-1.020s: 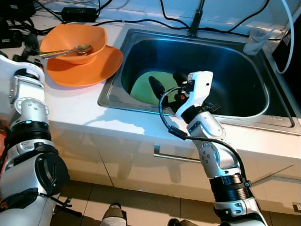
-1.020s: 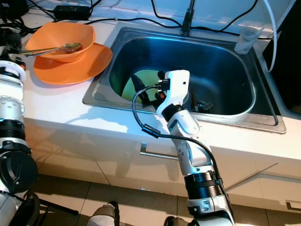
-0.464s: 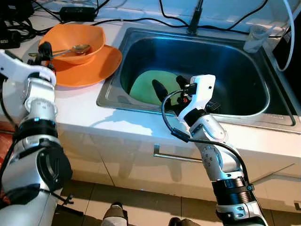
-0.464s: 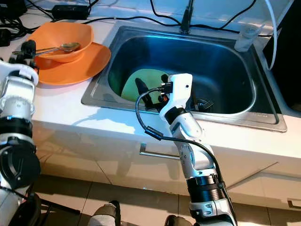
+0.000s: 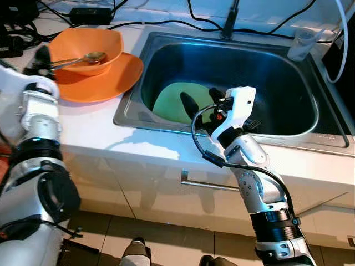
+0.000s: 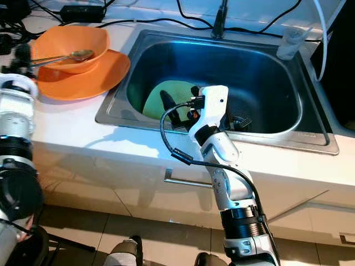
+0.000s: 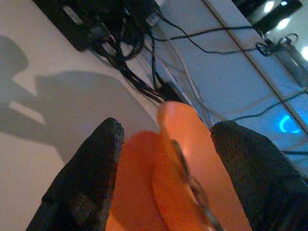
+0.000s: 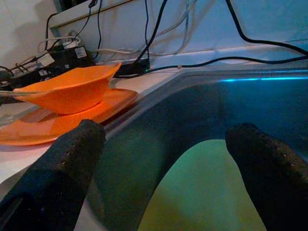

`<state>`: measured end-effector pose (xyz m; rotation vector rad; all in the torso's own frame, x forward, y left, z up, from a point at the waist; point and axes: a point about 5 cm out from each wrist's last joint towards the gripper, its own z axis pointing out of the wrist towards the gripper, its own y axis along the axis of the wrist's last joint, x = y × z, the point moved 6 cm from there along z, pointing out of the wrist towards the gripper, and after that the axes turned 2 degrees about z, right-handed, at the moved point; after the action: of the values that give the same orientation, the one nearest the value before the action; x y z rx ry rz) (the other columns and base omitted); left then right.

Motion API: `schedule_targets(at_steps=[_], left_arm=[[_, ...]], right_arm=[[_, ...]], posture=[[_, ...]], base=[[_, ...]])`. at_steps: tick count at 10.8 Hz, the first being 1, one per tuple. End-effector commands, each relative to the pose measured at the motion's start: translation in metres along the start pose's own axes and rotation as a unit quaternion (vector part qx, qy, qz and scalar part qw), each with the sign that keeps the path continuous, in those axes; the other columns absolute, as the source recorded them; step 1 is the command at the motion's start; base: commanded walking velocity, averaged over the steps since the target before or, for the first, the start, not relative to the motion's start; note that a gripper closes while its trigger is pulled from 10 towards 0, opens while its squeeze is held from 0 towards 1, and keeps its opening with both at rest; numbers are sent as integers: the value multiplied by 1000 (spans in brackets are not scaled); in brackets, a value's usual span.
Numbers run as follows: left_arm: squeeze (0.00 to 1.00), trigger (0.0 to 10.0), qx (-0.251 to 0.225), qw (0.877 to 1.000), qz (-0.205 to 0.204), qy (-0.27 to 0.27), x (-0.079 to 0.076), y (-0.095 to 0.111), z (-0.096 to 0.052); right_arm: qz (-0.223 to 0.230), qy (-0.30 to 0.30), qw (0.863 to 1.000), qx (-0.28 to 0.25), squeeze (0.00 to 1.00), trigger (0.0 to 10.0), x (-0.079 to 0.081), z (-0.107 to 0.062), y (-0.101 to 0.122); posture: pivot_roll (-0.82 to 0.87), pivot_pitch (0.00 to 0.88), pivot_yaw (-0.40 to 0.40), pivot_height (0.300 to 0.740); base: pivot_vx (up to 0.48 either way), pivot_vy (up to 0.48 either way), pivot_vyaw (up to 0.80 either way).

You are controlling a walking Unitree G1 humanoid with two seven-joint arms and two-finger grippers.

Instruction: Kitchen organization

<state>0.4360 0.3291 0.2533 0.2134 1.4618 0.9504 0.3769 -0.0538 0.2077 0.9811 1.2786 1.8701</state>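
An orange bowl (image 5: 89, 47) with a metal spoon (image 5: 83, 58) in it sits on an orange plate (image 5: 102, 80) on the white counter, left of the steel sink (image 5: 310, 83). A pale green plate (image 5: 175, 102) lies on the sink floor. My left gripper (image 5: 41, 55) hovers open at the bowl's left side. In the left wrist view the bowl (image 7: 185, 144) shows between the black fingers (image 7: 91, 178). My right gripper (image 5: 201, 102) hangs open inside the sink, just above the green plate (image 8: 207, 192), with nothing between its fingers (image 8: 62, 163).
Black cables and a power adapter (image 5: 94, 15) run along the back of the counter. A faucet base (image 5: 230, 30) stands behind the sink, and a clear cup (image 5: 302, 47) at its back right corner. A drawer handle (image 5: 205, 185) sits below the counter's front edge.
My left gripper has moved only slightly, staying at the bowl's left side. The right gripper has stayed in the sink with a small shift to the right.
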Motion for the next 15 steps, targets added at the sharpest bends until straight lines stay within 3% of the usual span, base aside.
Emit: schedule_targets(at_steps=[1,2,3,4,5,7,8,9,10,11,13,15], left_arm=[[0,10000,-5,1000,-5,4,1,4,1],[0,9882,-5,1000,-5,3,1,5,2],[0,3020,-6,1000,-4,2,0,5,2],[0,0,-6,1000,-1,-8,-5,4,2],[0,10000,-1,1000,-4,-11,-8,1,3],[0,10000,1,1000,-7,-10,-8,0,3],[0,10000,4,1000,-9,-10,-8,-1,3],[0,10000,8,1000,-12,-13,-10,-4,3],[0,10000,11,1000,-13,-15,-11,-5,3],[0,10000,13,1000,-11,-14,-10,-6,3],[0,10000,31,999,33,-25,-13,-14,1],[0,10000,28,999,38,-18,-8,-13,-1]], right_arm=[[-1,-3,1000,4,1000,10000,-2,-2,-1],[-1,-2,1000,5,1000,10000,-1,-2,-1],[-1,-1,1000,5,1000,10000,-1,-1,-1],[-1,-1,1000,4,1000,10000,-1,-1,0],[1,1,1000,3,1000,10000,0,-1,0],[2,2,1000,2,1000,10000,1,-1,0],[14,33,999,10,1000,10000,12,-1,-2],[36,117,992,33,1000,10000,43,-9,-9],[42,142,988,39,1000,10000,53,-12,-11],[38,132,990,39,1000,10000,49,-11,-12],[26,83,996,25,1000,10000,32,-5,-8],[23,72,997,23,1000,10000,26,-4,-5]], posture=[[88,170,10,740],[88,169,8,740],[88,169,8,740],[88,169,8,740],[86,167,12,740],[86,167,12,740],[86,165,15,740],[86,164,16,740],[87,161,16,740],[89,161,15,740],[89,161,15,740],[97,153,14,740]], base=[[0,0,0],[0,0,0],[0,0,0],[0,0,0],[0,0,0],[0,0,0],[0,0,0],[0,0,0],[0,0,0],[0,0,0],[0,0,0],[0,0,0]])
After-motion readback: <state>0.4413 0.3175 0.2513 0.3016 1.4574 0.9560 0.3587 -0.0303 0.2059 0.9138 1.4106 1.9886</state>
